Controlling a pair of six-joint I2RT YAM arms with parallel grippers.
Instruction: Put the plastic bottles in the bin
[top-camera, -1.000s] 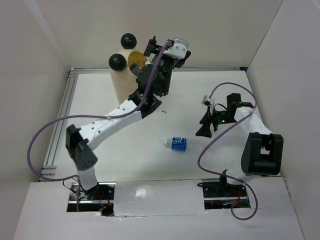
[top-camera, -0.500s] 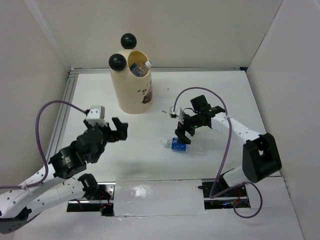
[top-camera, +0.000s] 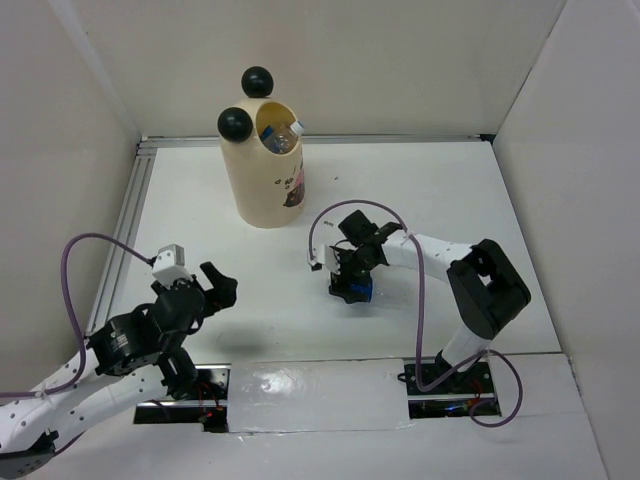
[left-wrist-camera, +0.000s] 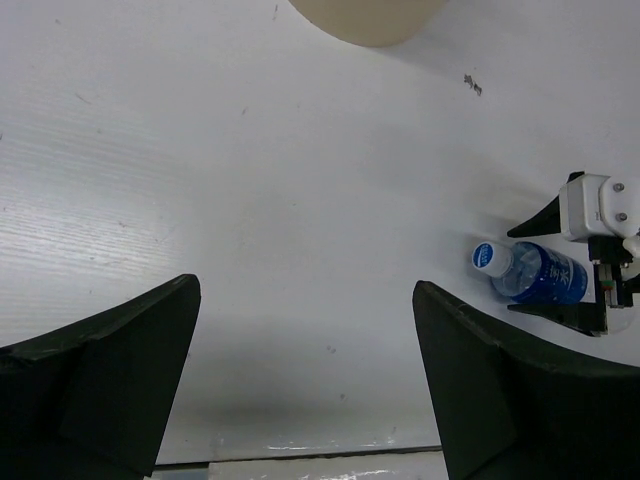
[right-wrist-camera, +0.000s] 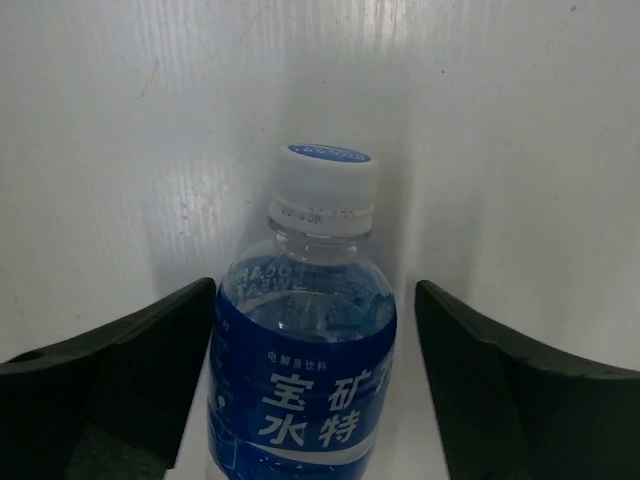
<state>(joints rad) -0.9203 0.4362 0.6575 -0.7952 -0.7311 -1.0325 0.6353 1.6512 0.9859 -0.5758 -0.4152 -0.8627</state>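
At the near left the left gripper hangs with its jaws spread wide and nothing between them. It is well apart from the bin, which stands at the far left of the table with other bottles showing inside its rim. Right of both, near the middle, the one plastic bottle seen on the table, blue-labelled, lies on its side with its capped end pointing left. The right gripper sits directly over it, jaws open with one finger on each side of the body across its long axis, so this much nearer arm looks set to squeeze shut and lift.
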